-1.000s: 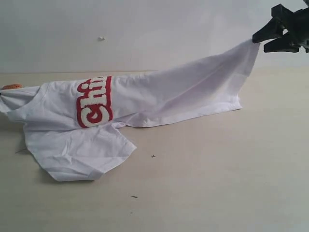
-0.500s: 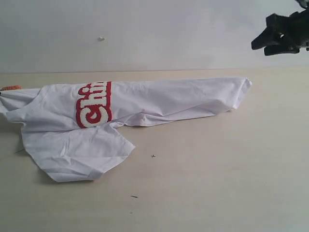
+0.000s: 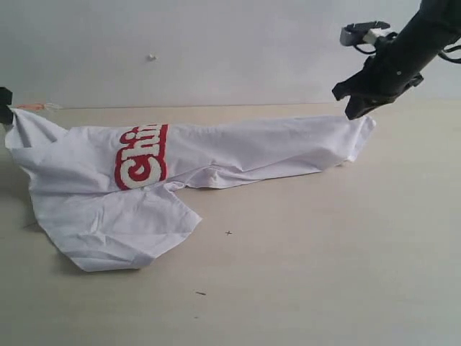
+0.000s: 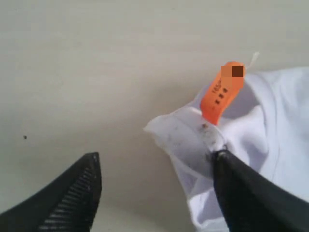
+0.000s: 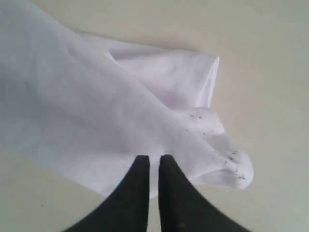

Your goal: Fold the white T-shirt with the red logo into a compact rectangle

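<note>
Exterior frames the white T-shirt [image 3: 238, 148]; wrists view its ends close.

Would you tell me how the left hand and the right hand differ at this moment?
The left hand has its jaws wide apart; the right hand has them almost together. The left hand is at the white T-shirt's collar, beside the orange tag; the right hand is over its opposite end. Both are black and close to the shirt.
</note>
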